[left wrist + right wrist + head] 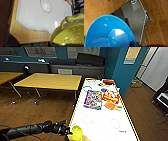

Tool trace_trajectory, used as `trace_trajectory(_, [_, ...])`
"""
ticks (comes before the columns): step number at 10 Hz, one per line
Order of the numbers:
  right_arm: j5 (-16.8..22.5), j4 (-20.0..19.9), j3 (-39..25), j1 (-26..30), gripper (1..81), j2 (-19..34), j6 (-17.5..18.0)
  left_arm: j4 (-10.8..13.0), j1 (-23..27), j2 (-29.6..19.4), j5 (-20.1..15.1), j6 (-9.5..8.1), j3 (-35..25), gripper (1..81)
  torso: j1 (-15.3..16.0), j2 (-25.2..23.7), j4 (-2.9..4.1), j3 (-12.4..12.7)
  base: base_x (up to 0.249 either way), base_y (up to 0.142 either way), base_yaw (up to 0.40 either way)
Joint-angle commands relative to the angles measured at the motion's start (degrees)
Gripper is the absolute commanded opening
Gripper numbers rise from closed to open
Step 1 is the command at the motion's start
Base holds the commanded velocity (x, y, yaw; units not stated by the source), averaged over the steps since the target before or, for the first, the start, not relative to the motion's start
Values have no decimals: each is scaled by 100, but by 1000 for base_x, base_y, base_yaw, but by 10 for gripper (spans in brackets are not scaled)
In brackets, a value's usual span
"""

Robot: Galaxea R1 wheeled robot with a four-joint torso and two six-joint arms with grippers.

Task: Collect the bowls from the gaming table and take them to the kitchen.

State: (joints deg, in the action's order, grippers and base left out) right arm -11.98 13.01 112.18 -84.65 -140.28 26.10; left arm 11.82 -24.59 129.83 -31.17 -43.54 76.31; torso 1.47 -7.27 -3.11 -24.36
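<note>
Gaming table [100,124] edge below us, left gripper [65,130] clamped on yellow-green bowl [77,132], blue bowl [107,33] apparently held by right, so we should keep both level and clear the rim.

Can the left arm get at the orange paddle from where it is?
Probably not as things stand. The left gripper sits at the near corner of the gaming table with the yellow-green bowl at it; the orange paddle lies well up the table.
</note>
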Motion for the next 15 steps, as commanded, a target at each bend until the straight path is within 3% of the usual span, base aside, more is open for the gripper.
trace_trajectory(1, [249, 229, -39, -65, 10, 252, -26, 1885, -2149, -1626, 1535, 21, -1189, 10, 0, 0, 0, 0, 0, 0, 0])
trace_trajectory(4, [144, 342, 346, -153, 10, 42, -26, 2438, -3756, -1277, 2929, 21, 326, 10, 0, -2, 0, 0, 0, 0, 0])
trace_trajectory(7, [144, 352, 787, -189, 10, -328, -26, 2456, -4831, -326, 3846, 13, 2211, 10, 0, -2, 0, 2, 0, 0, 0])
trace_trajectory(10, [135, 431, 901, -206, 10, -425, -26, 2386, -5254, 473, 3891, -40, 3511, 10, -5, -5, 0, 5, 0, 0, 0])
trace_trajectory(13, [144, 431, 963, -215, 10, -504, -26, 2385, -5491, 1158, 3961, -84, 4249, 10, -9, -5, 0, 9, 0, 0, 0])
trace_trajectory(15, [170, 431, 1007, -224, 10, -548, -8, 2395, -5623, 1450, 3776, -93, 4489, 10, -11, -6, 0, 11, 0, 0, 0])
